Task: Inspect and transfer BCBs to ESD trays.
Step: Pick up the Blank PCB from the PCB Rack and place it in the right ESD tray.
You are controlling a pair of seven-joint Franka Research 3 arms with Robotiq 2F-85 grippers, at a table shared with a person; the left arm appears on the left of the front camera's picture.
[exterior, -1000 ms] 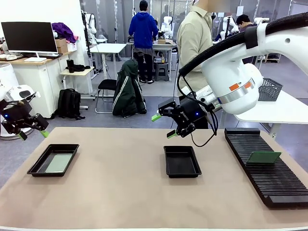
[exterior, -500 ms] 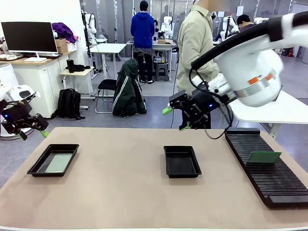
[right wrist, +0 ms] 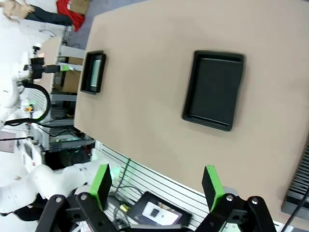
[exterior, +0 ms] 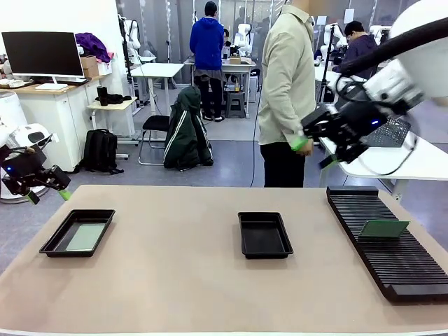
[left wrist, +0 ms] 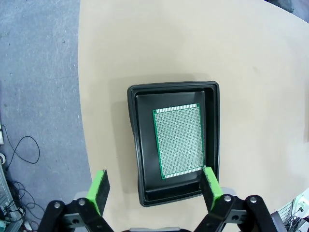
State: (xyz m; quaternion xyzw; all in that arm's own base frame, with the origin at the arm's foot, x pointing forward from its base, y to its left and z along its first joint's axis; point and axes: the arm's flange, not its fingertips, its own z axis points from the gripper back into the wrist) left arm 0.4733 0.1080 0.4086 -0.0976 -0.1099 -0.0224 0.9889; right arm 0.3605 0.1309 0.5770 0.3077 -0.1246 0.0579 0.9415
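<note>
The first BCB (left wrist: 179, 141) is a thin flat rectangle with a green edge, and its pale grey-green face is covered by a fine grid of small dots. It lies flat on the floor of the left ESD tray (exterior: 77, 233), a shallow black tray with a raised, flared rim. The board is a little smaller than the inside of the tray. The second BCB (exterior: 383, 229) looks darker green (I see it only from far). It rests tilted on the slotted rack (exterior: 392, 262), a long black ribbed piece at the right side of the table (exterior: 196, 280).

I count two boards, two trays and one rack. The middle ESD tray (exterior: 264, 234) has the same shape as the left one, and it holds nothing. The two trays are well apart.

The left gripper (exterior: 49, 197) hangs beyond the left edge of the table, above and outside the left tray. Its green pads stand wide apart and hold nothing. The right gripper (exterior: 314, 153) is high in the air, beyond the far edge of the table near the rack's far end, just beside a person (exterior: 287, 84) in a beige shirt. Its jaws are also spread wide and are empty.
</note>
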